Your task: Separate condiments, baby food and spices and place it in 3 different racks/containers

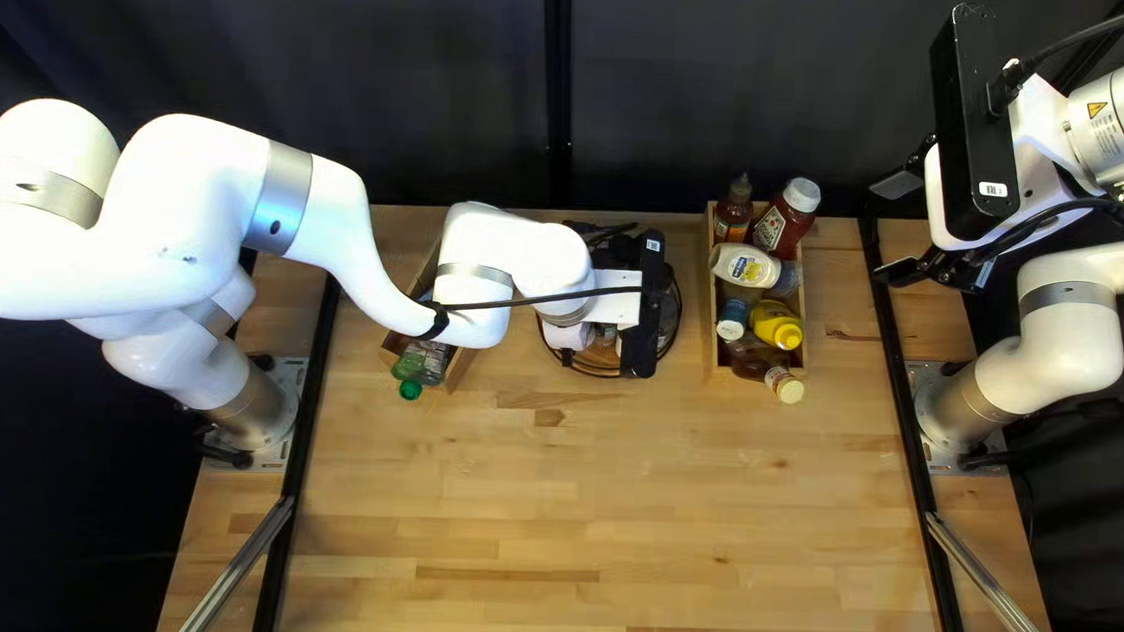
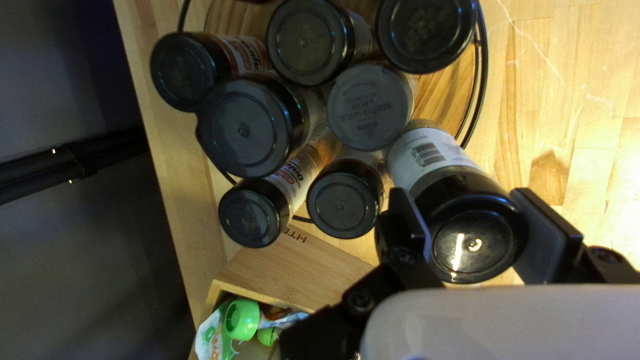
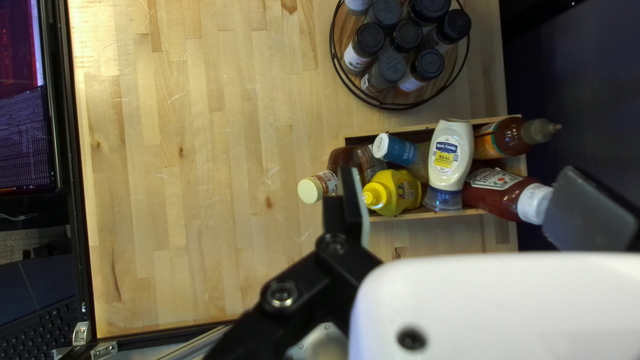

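Since your left gripper (image 2: pixel 461 198) has the black-capped jar (image 2: pixel 472 233) pinched, far end toward the round rack (image 2: pixel 441 100), ease down; right gripper (image 3: pixel 460 180) is wide.

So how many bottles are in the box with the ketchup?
6: ketchup and brown sauce at the far end, then white mayo, then a blue-labelled one beside the yellow mustard, and a cream-capped one poking out the near end. Others could hide underneath.
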Available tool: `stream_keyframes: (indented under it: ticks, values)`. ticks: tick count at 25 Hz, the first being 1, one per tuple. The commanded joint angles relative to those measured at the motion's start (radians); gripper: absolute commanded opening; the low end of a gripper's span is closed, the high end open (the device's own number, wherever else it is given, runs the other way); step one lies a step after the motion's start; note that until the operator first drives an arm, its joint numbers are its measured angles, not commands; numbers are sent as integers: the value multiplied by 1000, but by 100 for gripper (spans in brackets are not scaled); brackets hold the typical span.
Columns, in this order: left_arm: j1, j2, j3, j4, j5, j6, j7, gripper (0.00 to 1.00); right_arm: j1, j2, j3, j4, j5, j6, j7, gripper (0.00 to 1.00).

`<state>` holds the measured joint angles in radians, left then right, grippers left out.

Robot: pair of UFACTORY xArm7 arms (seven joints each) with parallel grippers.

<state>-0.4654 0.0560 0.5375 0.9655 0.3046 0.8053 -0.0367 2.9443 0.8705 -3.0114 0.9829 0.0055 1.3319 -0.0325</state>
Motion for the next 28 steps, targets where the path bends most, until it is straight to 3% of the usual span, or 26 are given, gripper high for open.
stream_keyframes:
  ticks: [1,12,28]
  values:
    - [3,3,3,1,1,-8,0,0,0,0,0,0,0,0,0,100]
    - [-7,8,-12,13,-41,1,6,0,0,0,0,0,0,0,0,100]
    - [53,87,-6,12,-196,-89,140,0,0,0,0,0,0,0,0,100]
